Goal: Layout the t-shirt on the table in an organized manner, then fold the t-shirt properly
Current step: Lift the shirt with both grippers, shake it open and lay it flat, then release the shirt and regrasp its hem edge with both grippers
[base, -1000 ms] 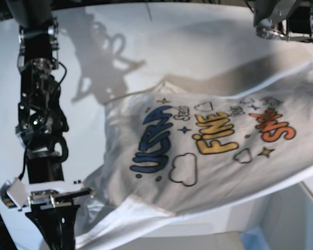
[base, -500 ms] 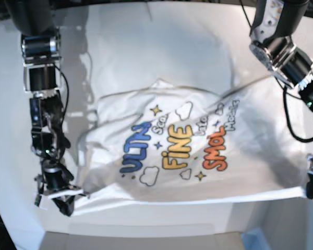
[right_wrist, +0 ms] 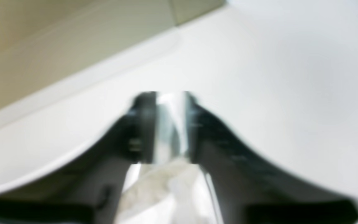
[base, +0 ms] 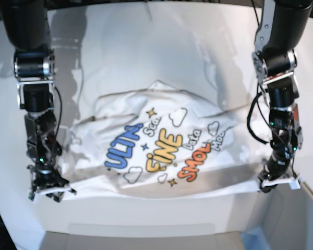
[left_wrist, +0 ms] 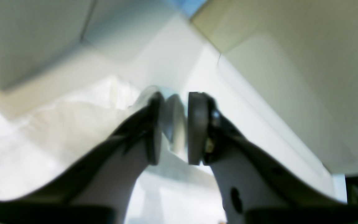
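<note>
The white t-shirt (base: 161,151) lies on the table (base: 161,47) with its colourful print facing up and its hem along the front edge; the top is rumpled. My left gripper (base: 279,179) sits low at the shirt's front right corner. In the left wrist view the left gripper (left_wrist: 176,95) has its jaws parted, with a fold of t-shirt (left_wrist: 73,124) beside and between them. My right gripper (base: 49,190) rests at the front left corner. Its wrist view shows the right gripper (right_wrist: 168,93) with jaws apart and t-shirt (right_wrist: 166,186) bunched just behind the fingers.
A grey box (base: 146,237) with a blue corner (base: 253,237) stands just below the table's front edge, close under both grippers. Both arms reach down along the table's left and right sides. Bare tabletop (right_wrist: 275,77) stretches behind the shirt.
The shirt, held up and stretched in the air a second ago, has come down onto the table. Both arms lowered to its front corners and both sets of jaws have parted.
</note>
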You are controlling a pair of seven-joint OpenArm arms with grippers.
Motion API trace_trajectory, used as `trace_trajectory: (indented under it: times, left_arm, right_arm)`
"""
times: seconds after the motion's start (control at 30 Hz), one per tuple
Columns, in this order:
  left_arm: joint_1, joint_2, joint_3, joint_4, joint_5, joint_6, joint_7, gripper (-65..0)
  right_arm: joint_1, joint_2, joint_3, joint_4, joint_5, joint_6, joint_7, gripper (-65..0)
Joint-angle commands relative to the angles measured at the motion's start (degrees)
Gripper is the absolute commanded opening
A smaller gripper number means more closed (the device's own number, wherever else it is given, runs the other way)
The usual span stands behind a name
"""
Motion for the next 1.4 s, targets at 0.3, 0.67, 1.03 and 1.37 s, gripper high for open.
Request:
trace_trajectory:
  times: [0.3,0.67,1.03,1.37]
  left_arm:
    - [-2.3,-0.6,0.6,7.1,-0.3,9.4,-1.2,-47.0]
    - [3.8,-2.1,0.6,18.6,-0.3,9.0,10.3,-47.4]
    - [24.5,-4.7,0.1,43.9,-0.3,9.2,20.7,-49.2]
    - [39.0,-4.6,0.0,58.4,-0.3,9.4,22.7,-49.2]
  right_arm:
    - [0.7,0.4,0.7,9.3,-0.1,0.8,1.5,-31.3]
    - [-5.8,0.3,0.2,18.6,-0.1,0.7,-1.4,-31.3]
    - [-22.8,-5.4,0.2,47.1,0.0,0.7,-25.3,-31.3]
    - [-43.9,-5.6,-3.6,71.0,0.0,0.5,-28.5,-31.3]
